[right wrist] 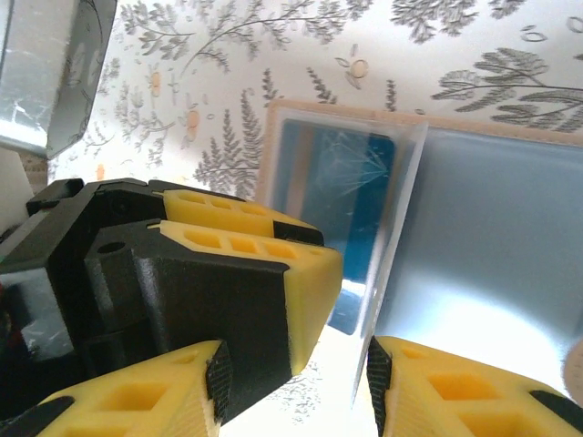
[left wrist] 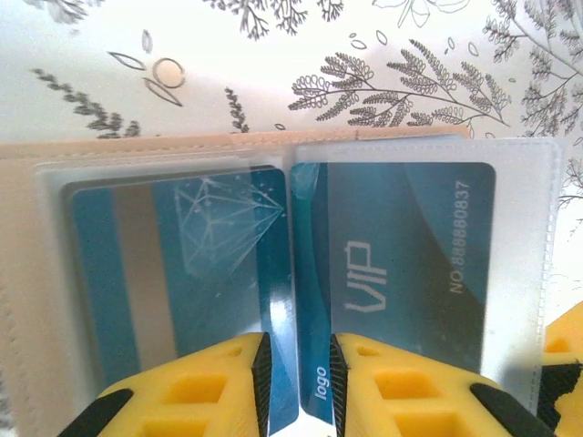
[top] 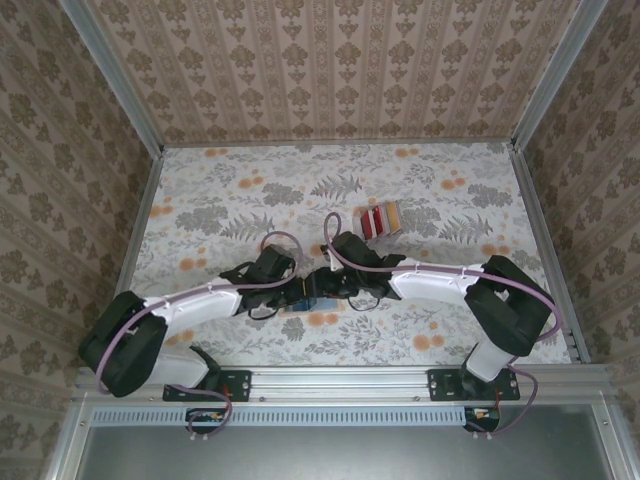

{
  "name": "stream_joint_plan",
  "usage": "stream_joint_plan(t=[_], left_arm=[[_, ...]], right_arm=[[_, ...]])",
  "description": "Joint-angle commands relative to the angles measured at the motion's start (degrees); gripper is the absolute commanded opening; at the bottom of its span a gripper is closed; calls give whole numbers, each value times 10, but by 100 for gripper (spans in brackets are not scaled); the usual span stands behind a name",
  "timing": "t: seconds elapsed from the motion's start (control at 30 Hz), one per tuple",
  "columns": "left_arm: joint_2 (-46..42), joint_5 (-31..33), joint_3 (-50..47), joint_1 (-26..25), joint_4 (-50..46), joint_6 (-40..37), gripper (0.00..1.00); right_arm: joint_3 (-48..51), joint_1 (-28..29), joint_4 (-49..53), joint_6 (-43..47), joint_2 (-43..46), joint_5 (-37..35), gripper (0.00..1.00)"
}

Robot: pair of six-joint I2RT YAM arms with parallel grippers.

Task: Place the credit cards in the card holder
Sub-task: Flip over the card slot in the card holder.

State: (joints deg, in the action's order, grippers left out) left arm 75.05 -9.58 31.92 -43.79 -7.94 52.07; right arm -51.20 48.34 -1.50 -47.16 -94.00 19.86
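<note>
While the pinkish-tan, square-ish card holder [left wrist: 137, 150] is lying opened on the floral-patterned tabletop [top: 250, 190], two cards are being shown through its clear plastic sleeves [left wrist: 526, 273]: a diamond-patterned blue card [left wrist: 173, 264] and a blue card printed VIP [left wrist: 410, 255]. The left tool [left wrist: 299, 355] is being held over the holder's near edge, its yellow fingers [left wrist: 191, 387] narrowly parted across the line between the sleeves, pinching nothing. The right tool [right wrist: 296, 364] is being held about half open over the holder, a raised sleeve leaf [right wrist: 364, 209] standing just beside one finger. The stack of red, tan-yellow and white credit cards [top: 379, 220] is being seen beyond the holder, well apart from it.
</note>
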Motion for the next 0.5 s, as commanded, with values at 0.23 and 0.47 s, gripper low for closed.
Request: stream_joint_plan(t=[0.23, 0.47], left_arm=[[-108, 45, -33, 4, -19, 35, 27], [-253, 87, -103, 37, -66, 69, 27]], right_arm=[[-58, 27, -84, -35, -84, 63, 48], [-88, 43, -83, -36, -126, 71, 49]])
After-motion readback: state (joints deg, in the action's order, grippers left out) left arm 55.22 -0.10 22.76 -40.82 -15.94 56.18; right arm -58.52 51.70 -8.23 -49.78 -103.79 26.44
